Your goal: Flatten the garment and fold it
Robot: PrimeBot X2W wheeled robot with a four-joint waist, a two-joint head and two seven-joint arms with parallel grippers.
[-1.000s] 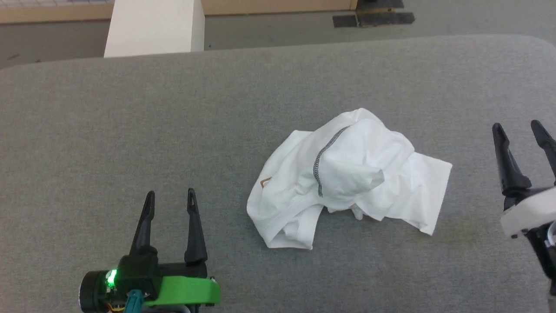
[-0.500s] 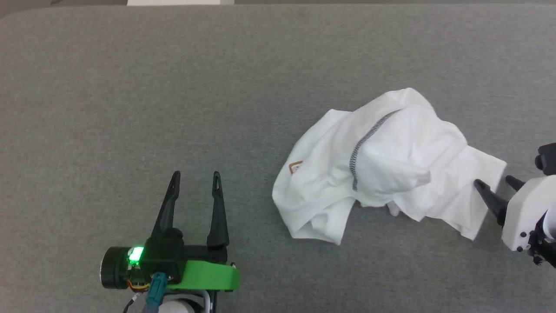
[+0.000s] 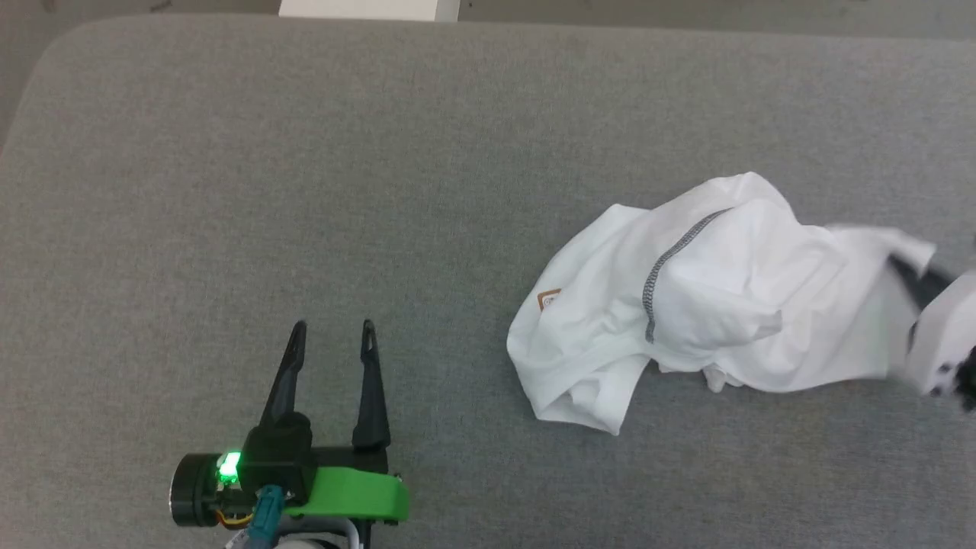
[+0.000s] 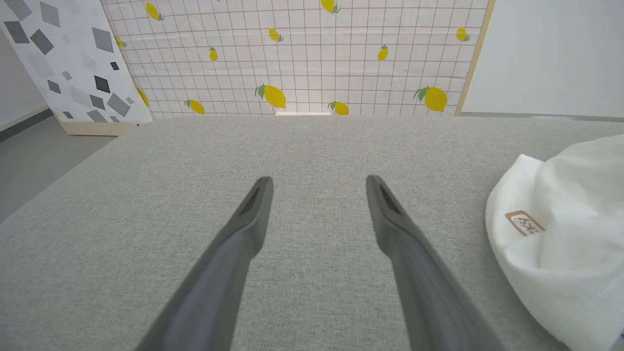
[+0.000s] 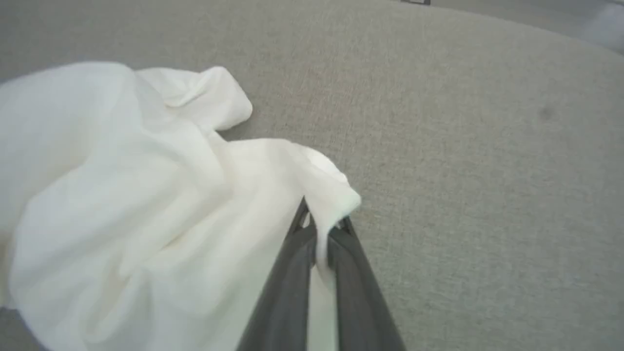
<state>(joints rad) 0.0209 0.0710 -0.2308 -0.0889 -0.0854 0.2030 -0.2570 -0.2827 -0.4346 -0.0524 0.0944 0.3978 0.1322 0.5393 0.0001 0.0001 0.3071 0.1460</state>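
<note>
The garment [image 3: 709, 293], a white shirt with a grey stitched seam and a small brown-bordered patch [image 3: 548, 299], lies crumpled on the right half of the grey surface. My right gripper [image 5: 321, 222] is shut on the garment's [image 5: 146, 204] right edge, with white cloth pinched between its fingers; in the head view that gripper [image 3: 911, 274] sits at the far right, partly blurred. My left gripper [image 3: 332, 329] stands open over bare surface, well left of the shirt. In the left wrist view the left gripper [image 4: 318, 181] has nothing between its fingers, and the garment [image 4: 565, 234] lies to its right.
The grey fabric-covered surface [image 3: 305, 191] runs wide to the left and far side, with a rounded corner at the upper left. A white box [image 3: 370, 9] stands beyond its far edge. A lemon-print tiled wall [image 4: 302, 53] rises behind.
My right gripper has closed on the garment's right edge, and that edge is lifted and pulled up. The head camera has shifted, so the whole picture moved. The left gripper stays open.
</note>
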